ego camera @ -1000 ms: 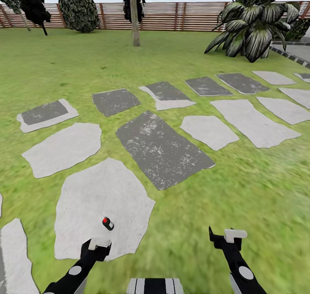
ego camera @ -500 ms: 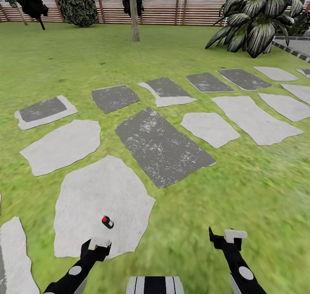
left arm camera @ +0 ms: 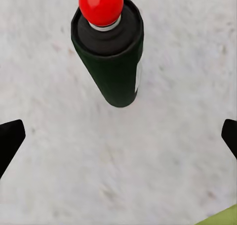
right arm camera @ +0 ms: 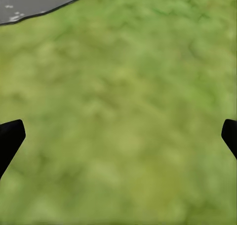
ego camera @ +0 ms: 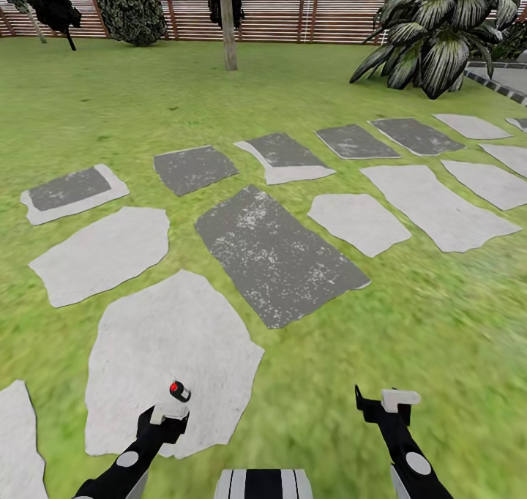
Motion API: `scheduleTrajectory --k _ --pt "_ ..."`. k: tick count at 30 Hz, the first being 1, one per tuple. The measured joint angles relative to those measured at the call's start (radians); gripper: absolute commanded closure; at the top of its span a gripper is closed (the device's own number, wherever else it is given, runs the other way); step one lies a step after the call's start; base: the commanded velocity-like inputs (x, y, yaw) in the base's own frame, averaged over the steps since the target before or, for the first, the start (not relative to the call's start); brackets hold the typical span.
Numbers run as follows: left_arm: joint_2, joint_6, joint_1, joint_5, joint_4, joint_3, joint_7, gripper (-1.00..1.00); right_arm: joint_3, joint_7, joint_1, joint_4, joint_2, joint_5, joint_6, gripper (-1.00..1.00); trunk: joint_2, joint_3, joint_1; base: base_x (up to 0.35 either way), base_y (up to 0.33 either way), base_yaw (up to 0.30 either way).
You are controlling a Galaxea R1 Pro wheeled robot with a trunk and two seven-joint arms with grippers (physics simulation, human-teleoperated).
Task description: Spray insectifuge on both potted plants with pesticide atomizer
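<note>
Red-capped dark atomizer (left arm camera: 108, 52) just ahead of spread left gripper (left arm camera: 118, 138) fingertips.

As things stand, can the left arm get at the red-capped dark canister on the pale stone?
Probably yes: the canister lies just ahead of the left gripper on the pale stepping stone, jaws open, nothing lying between them.

The lawn (ego camera: 439, 323) is mottled yellow-green. Stepping stones alternate: a pale grey-white slab (ego camera: 161, 338) and a dark charcoal slab (ego camera: 278, 257) flecked with white. The small can (left arm camera: 111, 52) is near-black dark green with a glossy red cap and a thin white mark on its side. The left pincer (ego camera: 167, 415) and right pincer (ego camera: 380, 402) are black with white tops. The fence (ego camera: 293, 16) has reddish-brown horizontal slats. The big bush (ego camera: 432, 31) has dark green leaves striped pale.
</note>
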Motion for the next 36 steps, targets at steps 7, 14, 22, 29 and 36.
scheduleTrajectory --k 7,14,22,29,36 --pt "0.000 0.000 0.000 0.000 -0.001 0.000 0.001 -1.00 0.000 0.000 0.000 -0.001 0.000 0.000 0.000 -1.00 0.000 0.000 0.000 0.135 0.000 0.000" --pt "0.000 0.000 0.000 0.000 -0.001 0.000 0.001 -1.00 0.000 0.000 0.000 -0.001 0.000 0.000 0.000 -1.00 0.000 0.000 0.000 0.022 0.000 0.001" --pt "0.000 0.000 0.000 0.000 -0.001 0.000 0.001 -1.00 0.000 0.000 0.000 -0.003 0.001 0.000 0.000 -1.00 0.000 0.000 0.000 0.042 -0.072 0.112" --pt "0.000 0.000 0.000 0.000 -0.001 0.000 0.000 -1.00 0.000 0.000 0.000 -0.003 0.000 0.000 0.000 -1.00 0.000 0.000 0.000 0.029 -0.067 0.012" --pt "0.000 0.000 0.000 0.000 -0.002 0.000 0.001 -1.00 0.000 0.000 0.001 -0.002 0.001 0.000 0.000 -1.00 0.000 0.000 0.000 0.096 -0.200 0.123"
